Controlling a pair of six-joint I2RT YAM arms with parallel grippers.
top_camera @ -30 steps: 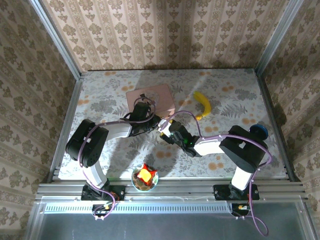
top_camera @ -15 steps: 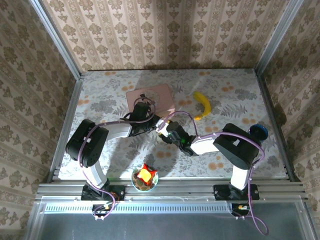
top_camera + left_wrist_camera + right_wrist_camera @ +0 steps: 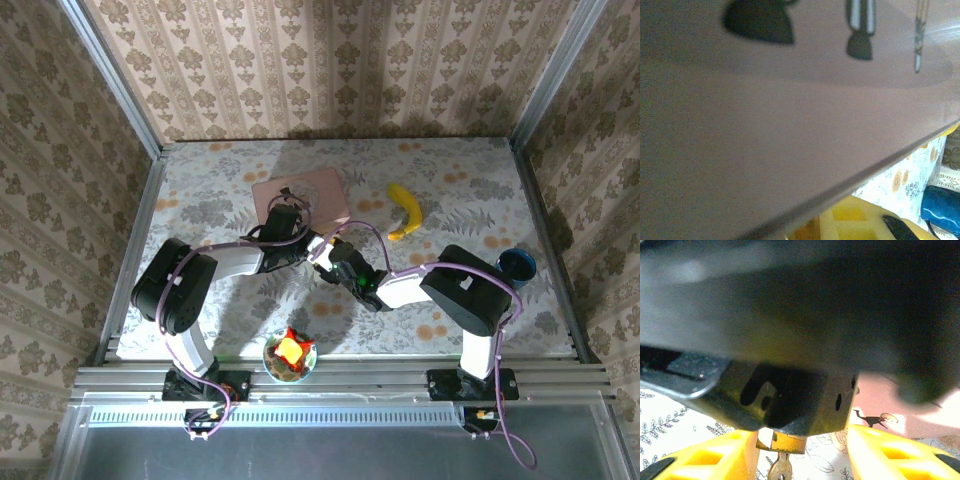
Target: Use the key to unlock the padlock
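From above, the flat, matte pink box (image 3: 305,195) lies on the flower-printed table (image 3: 200,200). Both black arms meet just off the box's near right corner. The left gripper (image 3: 311,243) sits at that corner and the right gripper (image 3: 331,256) is just beside it. The tiny things between them are too small to make out there. A curved yellow banana (image 3: 405,211) lies to the right of the box, well apart from it.

The left wrist camera looks along the box's smooth pink lid. A blocky yellow finger (image 3: 850,220) shows under the box edge, and I cannot tell whether this claw is wide or closed. A glossy blue object (image 3: 942,210) lies beyond.

In the right wrist view, the brass padlock (image 3: 781,442) hangs under a dark, blurred grey body, in front of the pink box. The slim metal key (image 3: 780,471) touches its underside. The yellow ribbed fingers (image 3: 715,455) stand wide on either side, clear of both.
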